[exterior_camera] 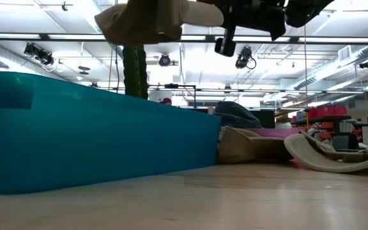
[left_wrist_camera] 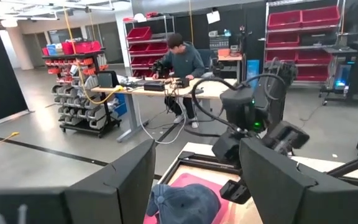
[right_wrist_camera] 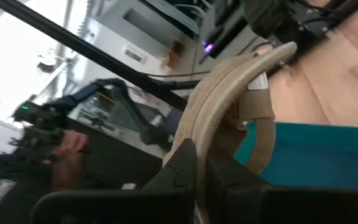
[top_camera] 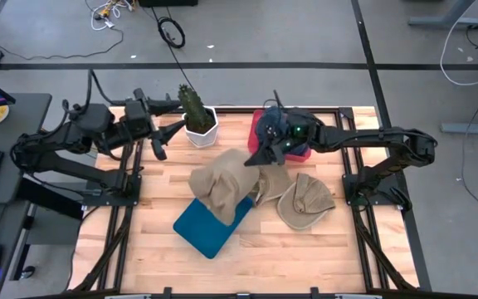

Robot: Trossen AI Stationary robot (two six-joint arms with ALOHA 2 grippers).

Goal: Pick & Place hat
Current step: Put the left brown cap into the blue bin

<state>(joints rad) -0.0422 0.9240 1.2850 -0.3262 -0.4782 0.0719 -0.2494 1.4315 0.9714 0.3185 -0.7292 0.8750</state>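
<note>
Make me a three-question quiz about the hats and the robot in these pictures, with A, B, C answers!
1. Where is the lifted tan hat?
A. Above the blue bin
B. On the cactus
C. On the floor

2. How many tan hats can you see?
A. One
B. Three
C. Five

3. What is the right gripper doing?
A. Wide open, empty
B. Shut on the tan hat's brim
C. Holding the pot

Answers:
1. A, in the high view the hat hangs over the bin.
2. B, the lifted one and two other tan hats lying on the table.
3. B, the right wrist view shows the brim pinched between its fingers.
</note>
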